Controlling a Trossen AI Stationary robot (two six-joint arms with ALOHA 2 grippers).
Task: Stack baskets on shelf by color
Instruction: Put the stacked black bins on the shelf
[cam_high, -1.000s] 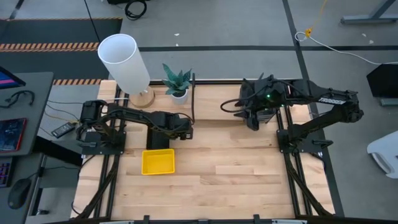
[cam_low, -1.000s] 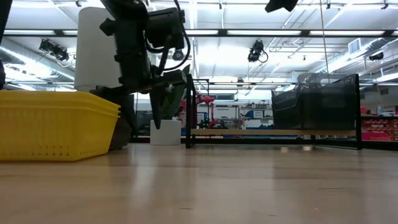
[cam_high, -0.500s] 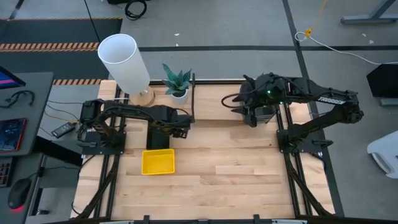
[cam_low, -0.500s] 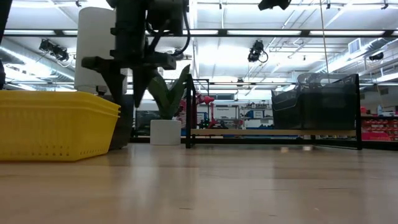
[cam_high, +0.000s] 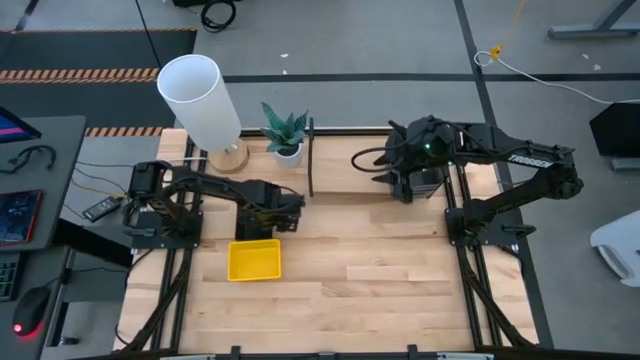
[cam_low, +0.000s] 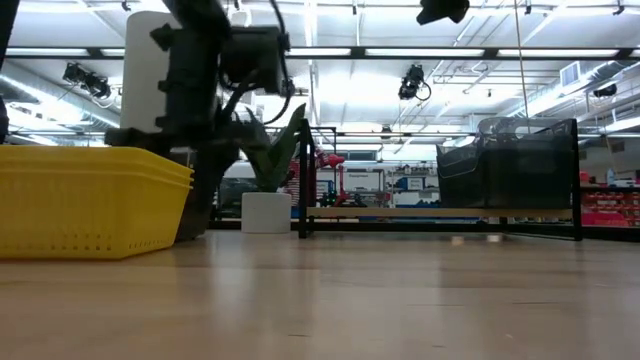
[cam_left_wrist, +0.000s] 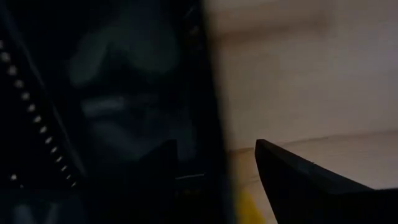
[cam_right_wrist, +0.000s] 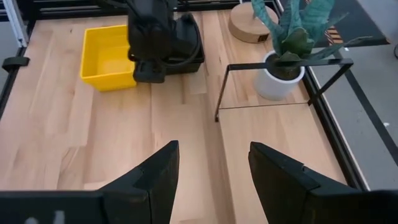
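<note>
A black mesh basket (cam_right_wrist: 190, 55) rests on the table beside the far side of the stacked yellow baskets (cam_high: 254, 259). My left gripper (cam_high: 279, 217) points down over it, open. One finger (cam_left_wrist: 163, 163) is inside the basket's wall (cam_left_wrist: 127, 93) and the other finger (cam_left_wrist: 311, 183) is outside. My right gripper (cam_right_wrist: 214, 155) hangs open and holds nothing, high over the shelf (cam_low: 440, 213). Dark baskets (cam_low: 510, 165) sit on the shelf's right end. My left gripper comes from above with the black basket's wall (cam_left_wrist: 202, 118) between its two fingers. Whether either finger touches the wall, I cannot tell. The basket stands flat on the table.
A white cylindrical lamp (cam_high: 200, 100) and a potted plant (cam_high: 286, 131) stand at the far left, next to the shelf's left posts (cam_right_wrist: 219, 93). Bare wooden table (cam_high: 380, 270) lies to the right of the yellow baskets and toward the near edge.
My left gripper has tipped from a slant to pointing straight down. It has shifted a little toward the yellow baskets and moved level to the black basket's wall.
</note>
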